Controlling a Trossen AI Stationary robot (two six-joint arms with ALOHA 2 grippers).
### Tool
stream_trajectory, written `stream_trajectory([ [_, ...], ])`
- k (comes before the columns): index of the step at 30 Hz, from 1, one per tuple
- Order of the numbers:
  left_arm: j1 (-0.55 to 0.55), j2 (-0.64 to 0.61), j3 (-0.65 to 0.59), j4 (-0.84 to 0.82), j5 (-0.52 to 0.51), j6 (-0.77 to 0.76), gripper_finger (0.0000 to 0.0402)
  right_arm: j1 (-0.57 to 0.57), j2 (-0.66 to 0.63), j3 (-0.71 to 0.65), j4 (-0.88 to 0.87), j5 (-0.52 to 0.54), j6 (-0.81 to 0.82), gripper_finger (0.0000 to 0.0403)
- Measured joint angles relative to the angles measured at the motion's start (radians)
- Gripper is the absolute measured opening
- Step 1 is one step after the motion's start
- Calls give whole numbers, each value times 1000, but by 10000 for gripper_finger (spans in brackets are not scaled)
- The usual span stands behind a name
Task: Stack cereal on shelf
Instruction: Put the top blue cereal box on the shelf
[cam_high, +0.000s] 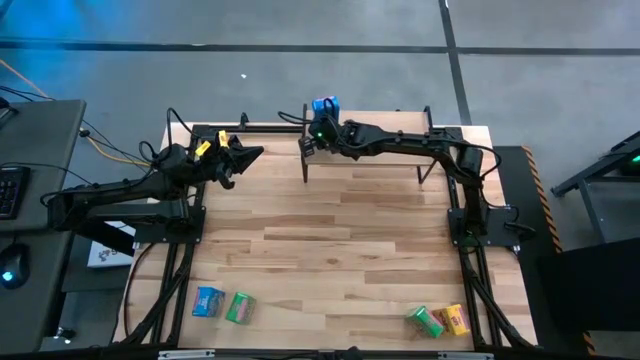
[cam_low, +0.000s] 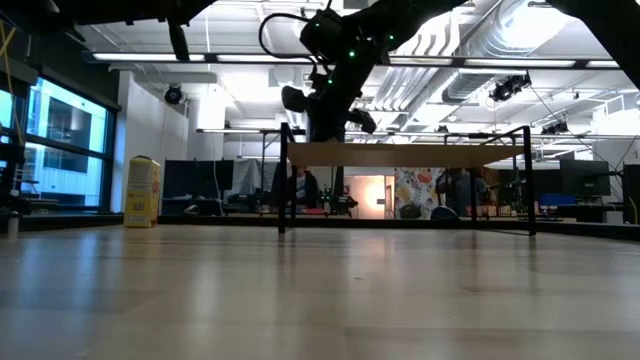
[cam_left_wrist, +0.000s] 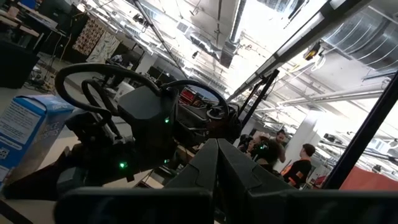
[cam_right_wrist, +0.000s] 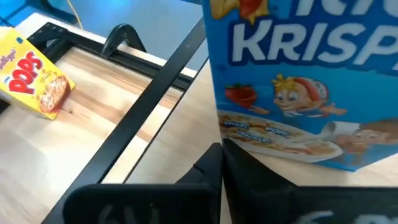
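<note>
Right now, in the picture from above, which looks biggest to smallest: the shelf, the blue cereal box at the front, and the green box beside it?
1. The shelf, by far the largest.
2. The blue cereal box and the green box look about alike, so I won't rank them.

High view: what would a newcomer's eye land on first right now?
Probably the right tool, shut and reaching over the shelf at the table's far edge, right beside the blue cereal box standing on the shelf's left end. Next, the left tool, shut, with yellow tabs on it, at the far left, and four boxes lying along the near edge, like the green one.
</note>
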Motion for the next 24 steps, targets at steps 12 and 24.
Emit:
stream_trajectory([
  [12, 0, 0, 0, 0, 0, 0, 0, -1, 0, 1, 42, 13, -3, 0],
  [24, 0, 0, 0, 0, 0, 0, 0, -1, 0, 1, 73, 25, -24, 0],
])
